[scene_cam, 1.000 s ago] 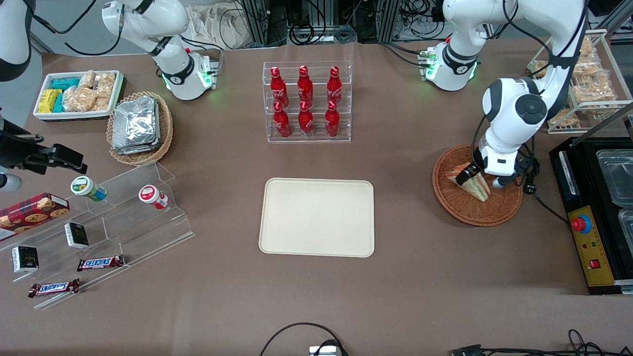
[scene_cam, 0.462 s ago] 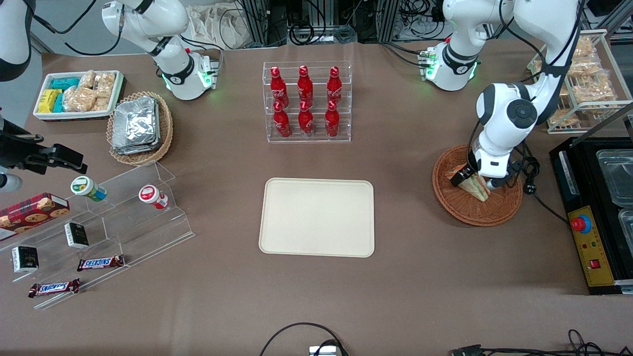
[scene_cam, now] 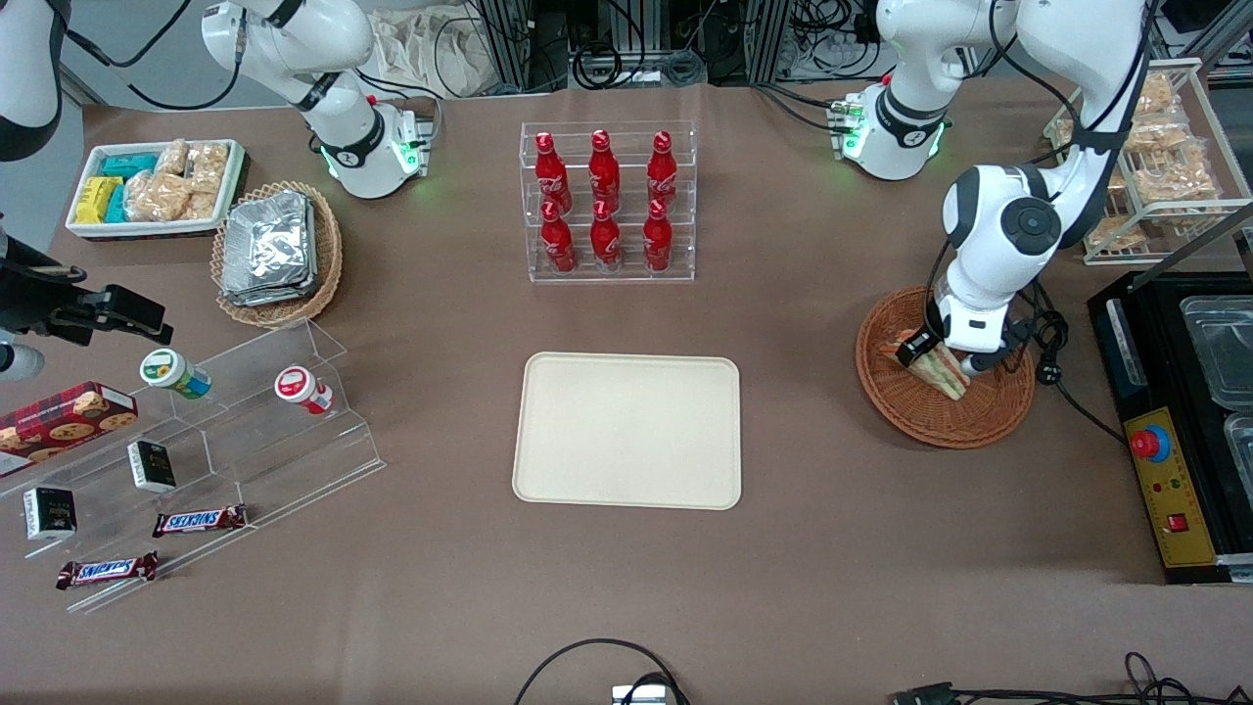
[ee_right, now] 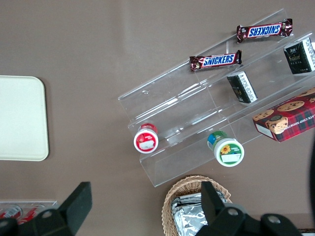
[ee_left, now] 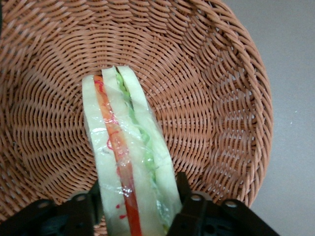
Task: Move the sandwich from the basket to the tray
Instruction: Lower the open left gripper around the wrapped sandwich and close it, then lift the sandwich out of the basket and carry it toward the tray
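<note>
The basket (scene_cam: 945, 392) is a round, shallow bowl of reddish-brown wicker, its weave running in tight concentric rings up to a thicker braided rim, and it sits on the matte brown table (scene_cam: 626, 587) toward the working arm's end. In it lies the sandwich (ee_left: 130, 162), a triangular wedge wrapped in clear, glossy film, with pale bread slices and thin red, orange and green filling layers showing along its cut edge. The gripper (scene_cam: 938, 356) is down inside the basket, and in the left wrist view its two black fingers (ee_left: 189, 209) stand one on each side of the wedge, pressed against the film, so the sandwich is clamped between them while still low in the basket. The tray (scene_cam: 626, 429) is a flat, smooth cream-beige rectangle with rounded corners and a low rim; it lies well apart from the basket, toward the middle of the table, with nothing on it. Farther from the front camera than the tray stands a clear acrylic rack (scene_cam: 607, 204) holding six red bottles in two stepped rows. Toward the parked arm's end, a paler wicker basket (scene_cam: 332, 244) holds a stack of crinkled silver foil packets, and near it a white tub (scene_cam: 155, 188) holds bagged tan snacks and yellow and teal packs.
</note>
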